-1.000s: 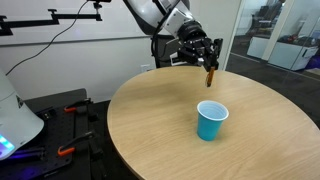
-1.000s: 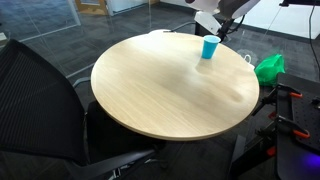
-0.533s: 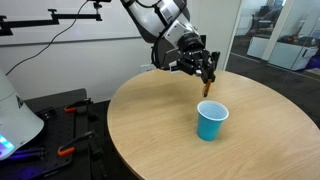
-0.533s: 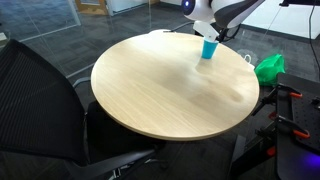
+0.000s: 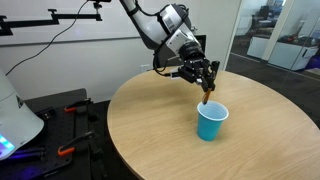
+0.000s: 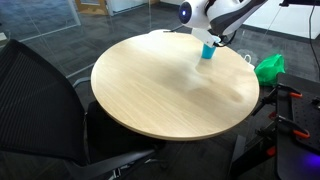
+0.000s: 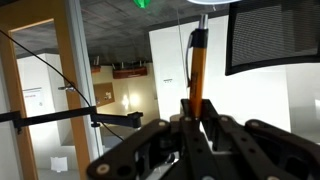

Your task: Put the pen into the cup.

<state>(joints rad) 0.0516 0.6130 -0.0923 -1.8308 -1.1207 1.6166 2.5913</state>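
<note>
Pen (image 5: pixel 205 96) hangs roughly upright from the jaws, which are clenched on its upper end. Its lower tip is just above the rim of the blue cup (image 5: pixel 211 122), toward the side of the rim nearest the arm, and it does not yet look to be inside. In the wrist view the pen (image 7: pixel 197 65) runs straight out from between the closed jaws as a thin orange barrel with a darker end, centred in the grip and not visibly skewed.

By its look the pen is light, stiff and smooth. It needs little force, but a round, slick barrel could twist or slide in a pinch. Holding it near one end, as here, leaves most of its length free to go down into the cup. It looks shorter than the cup is tall, so it should drop fully inside and lean against the wall.

The cup stands upright on the round wooden worktop (image 5: pixel 150 125), apart from anything else. Its whitish inside seems empty, though the bottom is hidden from this angle. In an exterior view the cup (image 6: pixel 208 51) sits near the far edge of the worktop (image 6: pixel 160 85), with the arm above it. A disposable cup like this is probably very light and thin-walled, so a tip catching the rim or pushing sideways could tip or shove it. The tip wants to be further over the middle of the mouth before release.
</note>
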